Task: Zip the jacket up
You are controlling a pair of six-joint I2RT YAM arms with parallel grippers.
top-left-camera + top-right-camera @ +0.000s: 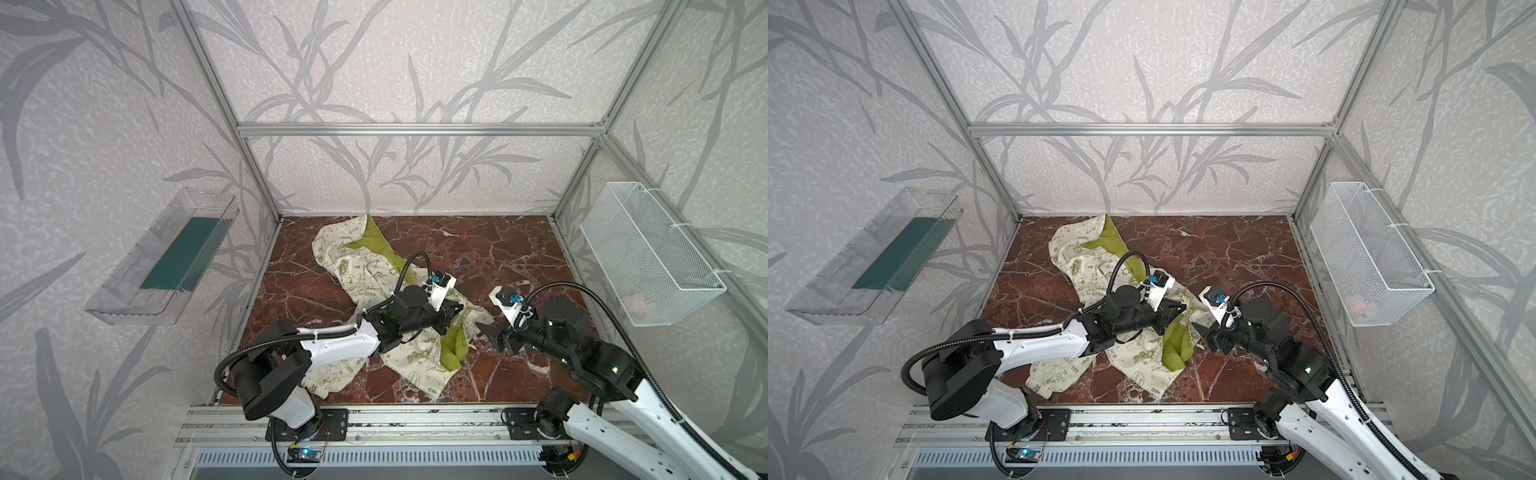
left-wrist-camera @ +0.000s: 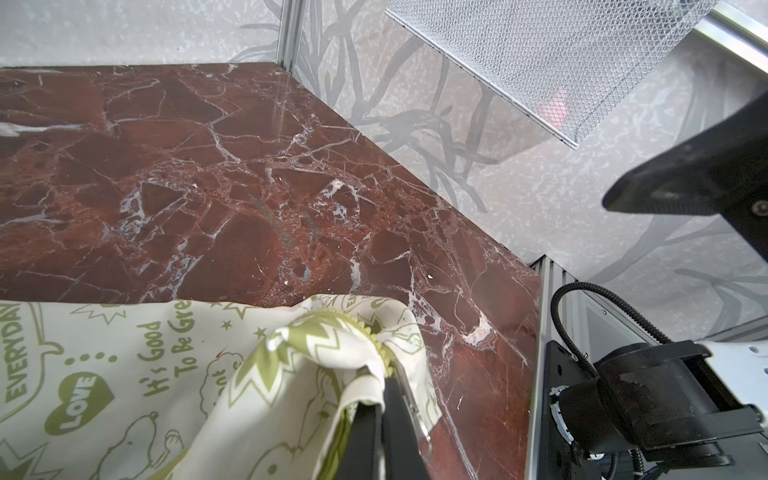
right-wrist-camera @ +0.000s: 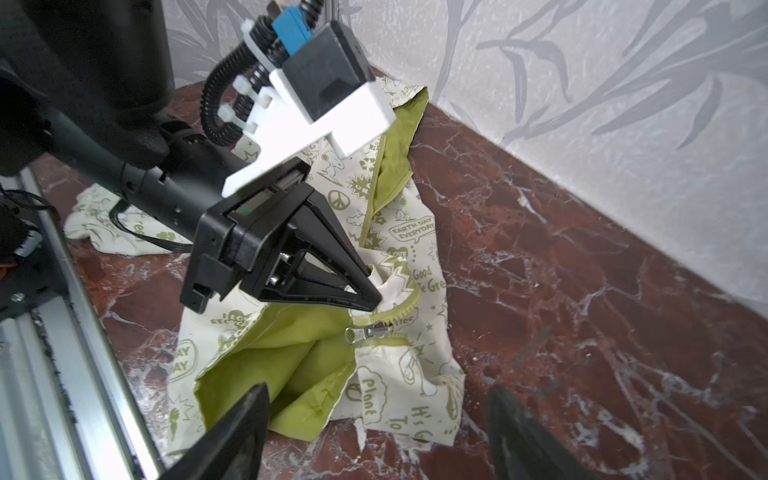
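The cream-white jacket [image 1: 365, 274] [image 1: 1084, 270] with olive prints lies crumpled and open on the marble table [image 1: 498, 249], its green lining showing. My left gripper [image 1: 459, 309] [image 1: 1183, 308] [image 2: 384, 382] [image 3: 374, 297] is shut on a fold of the jacket's front edge by the green zipper teeth. The metal zipper slider [image 3: 370, 332] sits just below those fingertips, and its pull [image 2: 411, 409] hangs beside the left fingers. My right gripper [image 1: 484, 332] [image 1: 1198, 330] [image 3: 376, 395] stands open just right of the jacket's lower corner, holding nothing.
A white wire basket [image 1: 648, 257] hangs on the right wall. A clear plastic tray [image 1: 166, 253] hangs on the left wall. Aluminium frame posts ring the table, and a rail [image 1: 415, 419] runs along the front edge.
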